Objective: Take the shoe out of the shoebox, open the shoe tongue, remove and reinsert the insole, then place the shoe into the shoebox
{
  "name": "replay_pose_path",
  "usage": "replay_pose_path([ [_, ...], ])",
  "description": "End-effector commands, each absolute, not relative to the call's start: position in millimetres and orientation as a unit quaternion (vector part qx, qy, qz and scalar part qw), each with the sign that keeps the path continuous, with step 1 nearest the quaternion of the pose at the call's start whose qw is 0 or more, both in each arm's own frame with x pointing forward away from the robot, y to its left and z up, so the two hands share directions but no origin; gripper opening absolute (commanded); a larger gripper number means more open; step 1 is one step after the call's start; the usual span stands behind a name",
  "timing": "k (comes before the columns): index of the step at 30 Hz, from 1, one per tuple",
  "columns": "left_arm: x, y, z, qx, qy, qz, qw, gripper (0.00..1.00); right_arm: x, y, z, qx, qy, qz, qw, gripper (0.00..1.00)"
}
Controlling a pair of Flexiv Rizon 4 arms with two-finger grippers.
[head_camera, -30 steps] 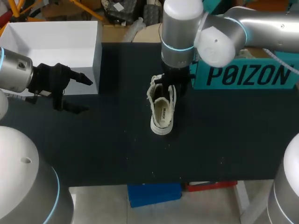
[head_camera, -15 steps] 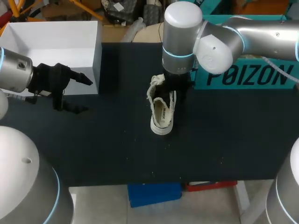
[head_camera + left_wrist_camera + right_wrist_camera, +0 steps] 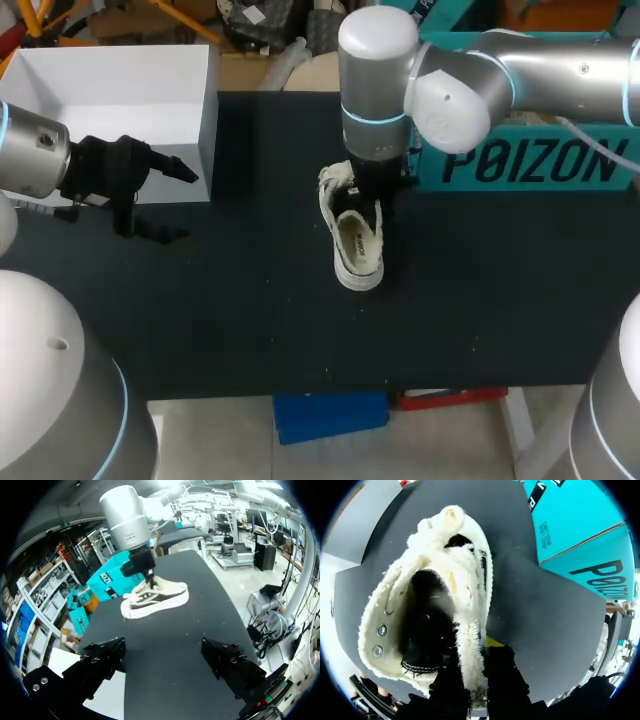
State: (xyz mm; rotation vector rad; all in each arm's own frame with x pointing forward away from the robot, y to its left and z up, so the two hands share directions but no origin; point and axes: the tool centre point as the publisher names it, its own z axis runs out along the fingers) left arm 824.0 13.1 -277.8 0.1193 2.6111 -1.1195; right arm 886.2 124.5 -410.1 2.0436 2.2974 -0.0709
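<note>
**Opening the shoe's mouth.** The shoe (image 3: 358, 240) stands sole-down near the middle of the black table (image 3: 250, 330), out of the white shoebox (image 3: 110, 100) and well apart from it; a teal box (image 3: 530, 160) lies just beyond the shoe. The right gripper (image 3: 372, 188) comes down on the shoe's far end. In the right wrist view its two dark fingers (image 3: 506, 672) are clamped from both sides on a frayed cream strip of the upper beside the dark opening. Whether that strip is the tongue or the eyelet flap cannot be told. The left gripper (image 3: 164, 655) hangs over the table's left side beside the shoebox, its fingers spread wide and holding nothing. The step in hand appears to be opening the tongue, so the insole work and the return to the box are not yet done. To do it well, the pinched strip should probably be drawn upward and away from the opening in a slow arc. Nothing pins the shoe, so a brisk or sideways pull would likely drag or tip it. The grip should take fabric only, and the opening should be left wide enough to expose the insole for the next grasp.
</note>
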Motion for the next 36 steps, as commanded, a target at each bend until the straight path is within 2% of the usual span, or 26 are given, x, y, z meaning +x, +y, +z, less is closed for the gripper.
replay_pose_path([
  [1, 823, 12, -279, 0.041, 0.908, -0.388, 0.151, 1.00, 885, 125, -389, 0.657, 0.752, -0.041, 0.037, 0.00],
  [5, 823, 12, -279, 0.041, 0.908, -0.388, 0.151, 1.00, 886, 122, -353, 0.613, 0.787, -0.028, 0.056, 0.00],
  [8, 823, 12, -279, 0.041, 0.908, -0.388, 0.151, 1.00, 888, 123, -311, 0.523, 0.845, -0.033, 0.106, 0.00],
  [14, 823, 12, -279, 0.041, 0.908, -0.388, 0.151, 1.00, 887, 122, -212, 0.263, 0.942, -0.037, 0.205, 0.00],
  [15, 823, 12, -279, 0.041, 0.908, -0.388, 0.151, 1.00, 885, 122, -193, 0.177, 0.960, -0.040, 0.213, 0.00],
  [17, 823, 12, -279, 0.041, 0.908, -0.388, 0.151, 1.00, 879, 122, -170, 0.065, 0.980, -0.026, 0.184, 0.00],
  [36, 823, 12, -279, 0.041, 0.908, -0.388, 0.151, 1.00, 879, 122, -170, 0.065, 0.980, -0.026, 0.184, 0.00],
])
